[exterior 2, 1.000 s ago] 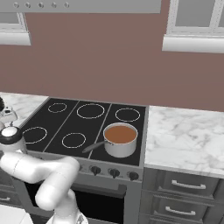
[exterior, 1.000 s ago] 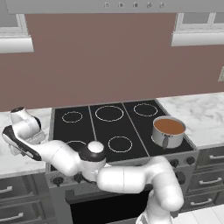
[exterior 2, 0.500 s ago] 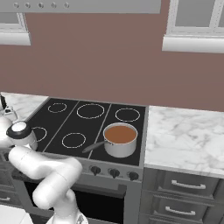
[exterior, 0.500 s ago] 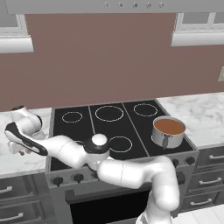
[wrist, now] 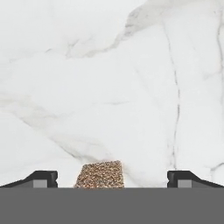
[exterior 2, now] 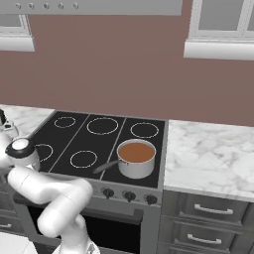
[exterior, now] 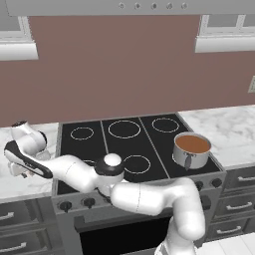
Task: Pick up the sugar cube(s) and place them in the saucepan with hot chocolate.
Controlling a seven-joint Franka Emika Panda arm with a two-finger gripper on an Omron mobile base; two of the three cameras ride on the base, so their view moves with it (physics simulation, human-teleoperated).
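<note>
Hand view: gripper (wrist: 112, 178) spread wide over white marble counter (wrist: 109, 87), fingertips (wrist: 41, 178) at 8 and 4 o'clock with bare stone between them and the cube (wrist: 99, 175). Cube at 6 o'clock, lying on the marble between the tips, touching neither, nearer the 8 o'clock one; lower edge cut off by the frame. Open marble all round from 9 through 12 to 3 o'clock. Left base view: arm stretched out low to 9 o'clock, hand above the counter left of the stove (exterior: 134, 144). Pan (exterior: 191, 150) at the stove's front right corner, close to the front edge, brown liquid inside, handle (exterior 2: 105, 167) towards the front left; burners around it bare.
</note>
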